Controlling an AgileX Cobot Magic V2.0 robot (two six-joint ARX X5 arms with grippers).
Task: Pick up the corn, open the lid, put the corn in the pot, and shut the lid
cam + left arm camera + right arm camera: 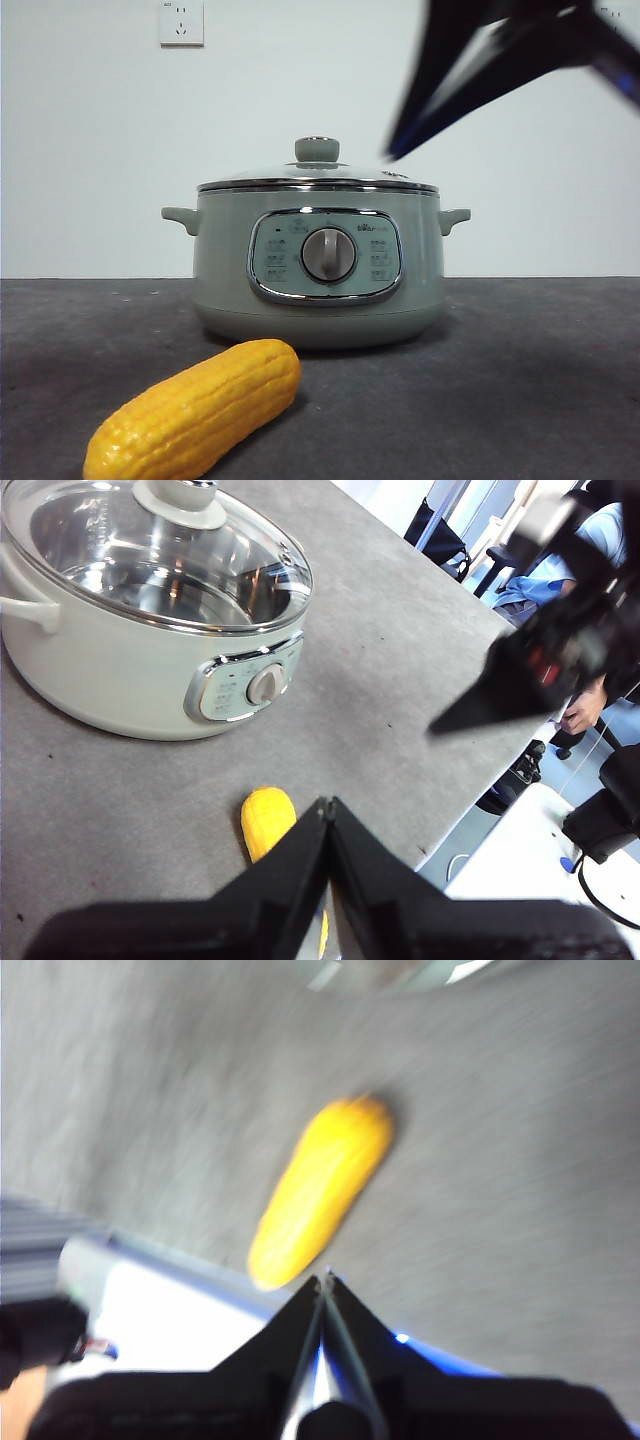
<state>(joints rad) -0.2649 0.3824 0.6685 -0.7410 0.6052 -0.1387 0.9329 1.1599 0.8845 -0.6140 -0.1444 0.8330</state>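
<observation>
The pot [318, 268] stands in the middle of the dark grey table [520, 380] in the front view, its chrome-framed panel and silver dial [328, 254] facing the camera. The lid [317, 177] sits closed on the pot's rim, with the pale green knob [317, 150] on top. The left wrist view shows through the glass that the pot's shiny bowl is bare.

The corn [197, 410] lies on the table in front of the pot, toward 7 o'clock from it in the front view, apart from its base. Its near end runs to the lower edge of the picture and its far end angles up toward the pot.

The right gripper [395, 152] enters the front view from the upper right corner, dark and blurred, its tip in the air at about 3 o'clock from the knob, not touching the lid. Its own wrist view, smeared by motion, shows its two fingers pressed together with nothing between them, above the corn [322, 1192].

The left gripper [327, 805] hangs above the table with its fingers also together and empty, the corn [267, 821] partly hidden behind them, the pot [140, 670] well beyond.
</observation>
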